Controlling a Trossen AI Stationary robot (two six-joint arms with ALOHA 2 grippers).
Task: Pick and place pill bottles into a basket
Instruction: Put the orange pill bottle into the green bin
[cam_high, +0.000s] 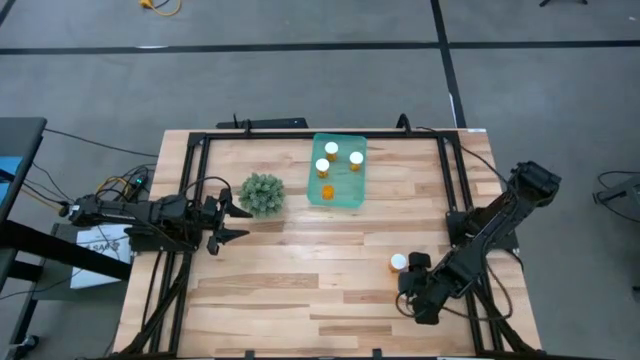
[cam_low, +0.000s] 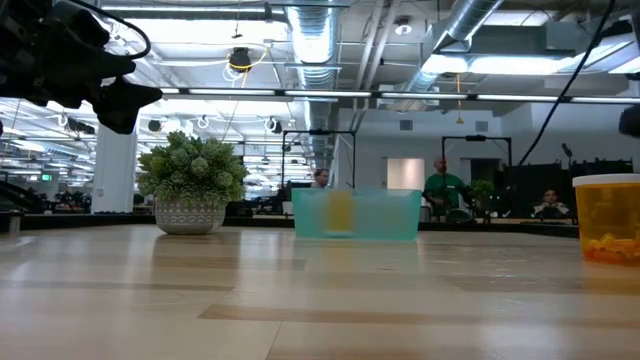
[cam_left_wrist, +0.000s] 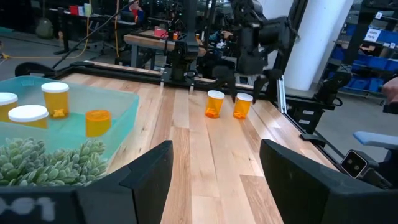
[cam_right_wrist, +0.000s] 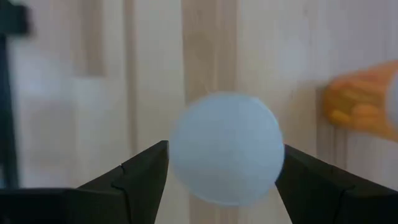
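Near the desk's left edge the left gripper (cam_high: 232, 221) is held above the wood with its fingers spread and nothing between them, apparently parked while the other arm works. Just beside its tips a green potted plant (cam_high: 262, 194) is seen, no part of the task. Further right, towards the far edge, the teal basket (cam_high: 343, 139) is set, and in it three capped pill bottles (cam_high: 331, 150) are seen upright with a fourth orange one lying low without a visible cap; these are judged already delivered. Near the right front corner one bottle with a white cap (cam_high: 399, 262) is left standing on the bare desk, and in the left wrist view a second is shown touching or just beside it (cam_left_wrist: 242, 105), under the other arm. The right gripper (cam_high: 418, 287) is lowered over this spot; in its own view a white cap (cam_right_wrist: 227, 148) is framed between the two dark fingers, which are released, with slight gaps visible on either side. The fingers are probably centred this way so that closing will catch the cap squarely.
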